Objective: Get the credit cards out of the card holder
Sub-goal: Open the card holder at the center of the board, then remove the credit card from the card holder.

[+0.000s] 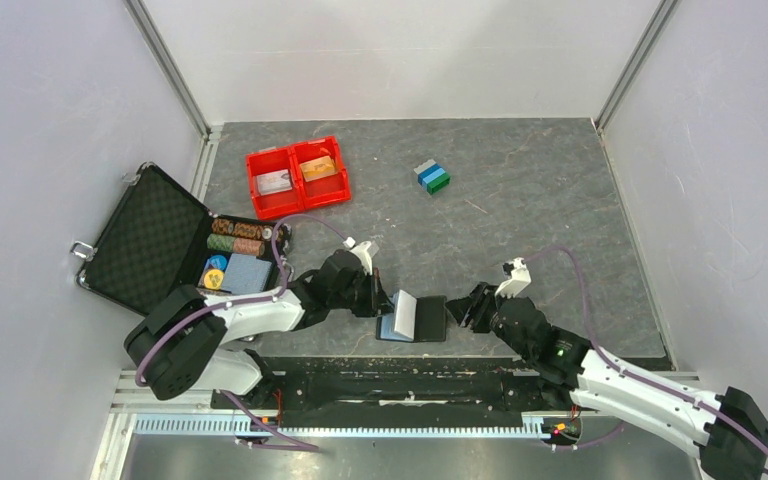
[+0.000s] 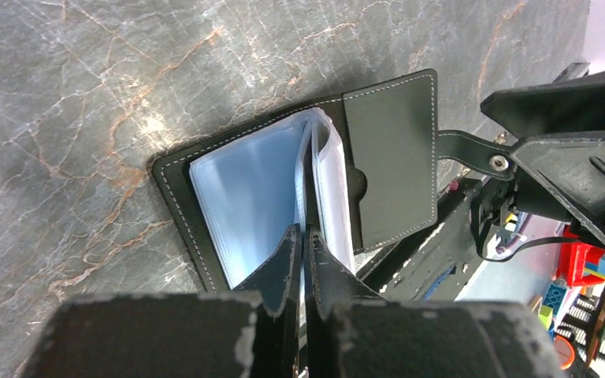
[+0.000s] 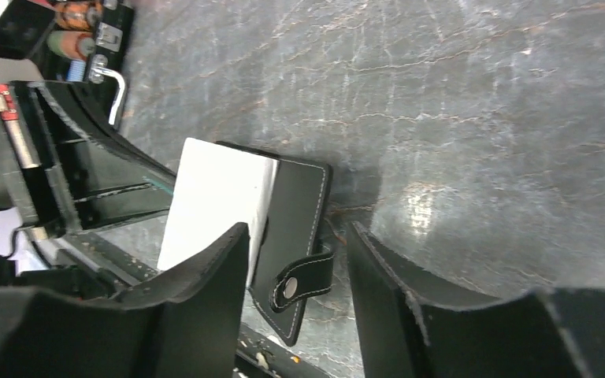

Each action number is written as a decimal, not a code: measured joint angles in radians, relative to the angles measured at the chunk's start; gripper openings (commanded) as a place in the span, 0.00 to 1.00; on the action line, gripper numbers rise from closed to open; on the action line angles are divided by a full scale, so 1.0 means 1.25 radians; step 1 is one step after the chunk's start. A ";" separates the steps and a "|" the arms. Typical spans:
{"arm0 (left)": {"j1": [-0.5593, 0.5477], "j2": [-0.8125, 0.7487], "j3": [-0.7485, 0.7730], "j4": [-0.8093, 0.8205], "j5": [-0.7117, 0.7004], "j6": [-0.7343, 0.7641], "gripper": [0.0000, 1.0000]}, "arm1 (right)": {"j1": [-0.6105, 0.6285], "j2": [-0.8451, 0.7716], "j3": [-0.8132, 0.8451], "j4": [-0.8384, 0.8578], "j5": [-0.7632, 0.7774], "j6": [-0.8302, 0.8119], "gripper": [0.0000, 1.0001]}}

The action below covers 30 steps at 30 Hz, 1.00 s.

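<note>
The card holder (image 1: 428, 322) lies open on the table near the front edge, black with clear bluish sleeves (image 2: 244, 197). My left gripper (image 1: 385, 298) is shut on one sleeve page (image 3: 213, 201), which it holds upright from the spine; its fingertips (image 2: 290, 240) pinch the page edge. My right gripper (image 1: 457, 310) stands open just right of the holder, its fingers either side of the snap strap (image 3: 299, 283) without touching it. No card shows in the sleeves. An orange credit card (image 1: 318, 168) and a whitish one (image 1: 274, 181) lie in the red tray (image 1: 297, 200).
An open black foam-lined case (image 1: 150, 235) with poker chips (image 1: 235, 237) sits at the left. Stacked grey, blue and green blocks (image 1: 432, 177) stand at the back. White walls close in both sides. The metal rail (image 1: 400, 385) runs just in front of the holder.
</note>
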 measured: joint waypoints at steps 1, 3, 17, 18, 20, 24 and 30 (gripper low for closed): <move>0.000 -0.002 0.000 0.001 0.003 0.000 0.02 | 0.000 0.001 0.013 -0.034 0.008 -0.010 0.57; 0.000 -0.011 0.000 0.001 0.010 0.000 0.02 | 0.000 0.002 0.045 -0.085 0.016 -0.030 0.63; -0.035 -0.043 0.048 -0.074 -0.020 -0.001 0.02 | 0.000 0.124 0.220 -0.143 -0.031 -0.122 0.69; -0.040 -0.043 0.054 -0.085 -0.030 -0.002 0.02 | 0.001 0.145 0.220 -0.130 -0.045 -0.120 0.69; -0.045 -0.043 0.063 -0.101 -0.040 -0.007 0.02 | 0.004 0.183 0.220 -0.101 -0.073 -0.113 0.69; -0.052 -0.041 0.074 -0.129 -0.064 -0.030 0.02 | 0.034 0.242 0.220 -0.042 -0.099 -0.094 0.73; -0.058 -0.040 0.076 -0.150 -0.088 -0.062 0.02 | 0.085 0.325 0.220 -0.003 -0.093 -0.056 0.82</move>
